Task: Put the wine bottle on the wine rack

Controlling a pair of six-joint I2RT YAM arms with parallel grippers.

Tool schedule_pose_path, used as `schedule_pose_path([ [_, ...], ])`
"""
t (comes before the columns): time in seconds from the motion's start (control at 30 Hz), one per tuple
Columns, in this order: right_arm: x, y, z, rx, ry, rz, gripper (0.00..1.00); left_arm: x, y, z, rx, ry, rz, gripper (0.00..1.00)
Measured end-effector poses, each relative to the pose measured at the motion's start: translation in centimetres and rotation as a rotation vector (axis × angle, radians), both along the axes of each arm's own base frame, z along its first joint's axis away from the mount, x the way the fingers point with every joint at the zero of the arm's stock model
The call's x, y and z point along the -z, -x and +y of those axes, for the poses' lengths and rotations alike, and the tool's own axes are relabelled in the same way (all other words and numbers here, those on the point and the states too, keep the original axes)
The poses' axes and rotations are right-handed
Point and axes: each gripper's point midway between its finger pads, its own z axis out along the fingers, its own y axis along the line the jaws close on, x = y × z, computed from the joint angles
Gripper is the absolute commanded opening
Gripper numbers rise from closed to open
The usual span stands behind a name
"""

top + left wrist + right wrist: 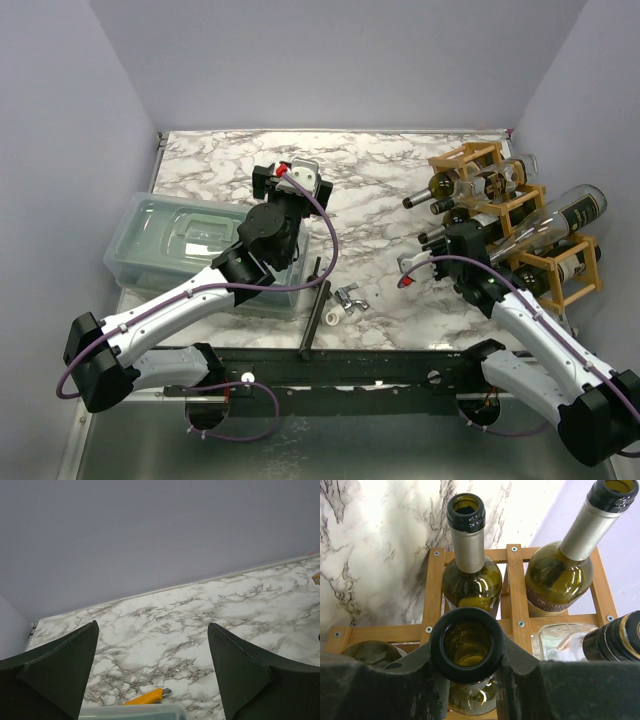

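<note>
I'm starting at the right gripper. Its fingers are clamping the neck of the wine bottle just under the lip, with the open mouth facing the wrist camera. Past the fingers, the glass is running toward the wine rack, below two neighbouring bottles whose necks are pointing back at me.

From above, the wine bottle is lying slanted across the wine rack. I cannot tell whether its base is sitting inside a cell or only resting on the bars.

My left gripper is hanging with its fingers spread wide and nothing between them, above the plastic bin and well apart from the rack.

What I'm worrying about:
- **Letting go too early:** on that slant the bottle could slide back out or roll onto its neighbours.
- **Pushing harder:** that could shove the light frame or knock the necks beside it.
- **Losing the grip:** with the weight hanging far from the fingers, smooth glass could twist loose.
</note>
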Motion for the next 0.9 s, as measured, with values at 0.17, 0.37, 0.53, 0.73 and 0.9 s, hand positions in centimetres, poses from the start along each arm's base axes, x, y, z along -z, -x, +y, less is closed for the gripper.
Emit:
schedule_pose_path([
  [0.17, 0.0, -0.3, -0.5, 0.013, 0.003, -0.018, 0.25, 0.0, 0.0, 0.0, 0.0, 0.0, 0.0, 0.91],
  [0.37, -0.2, -0.7, -1.1, 0.039, -0.008, -0.054, 0.31, 0.0, 0.0, -0.1, 0.002, 0.001, 0.0, 0.91],
  [0.53, -0.4, -0.7, -1.6, 0.054, -0.019, -0.08, 0.43, 0.0, 0.2, -0.2, 0.008, 0.001, 0.0, 0.91],
  [0.73, 0.3, 0.0, -2.8, 0.117, -0.03, -0.077, 0.66, 0.0, 0.2, -0.3, 0.011, 0.003, 0.0, 0.91],
  [0.9, 0.2, 0.3, -2.9, 0.12, -0.03, -0.076, 0.74, 0.0, 0.3, -0.5, 0.016, 0.003, 0.0, 0.91],
])
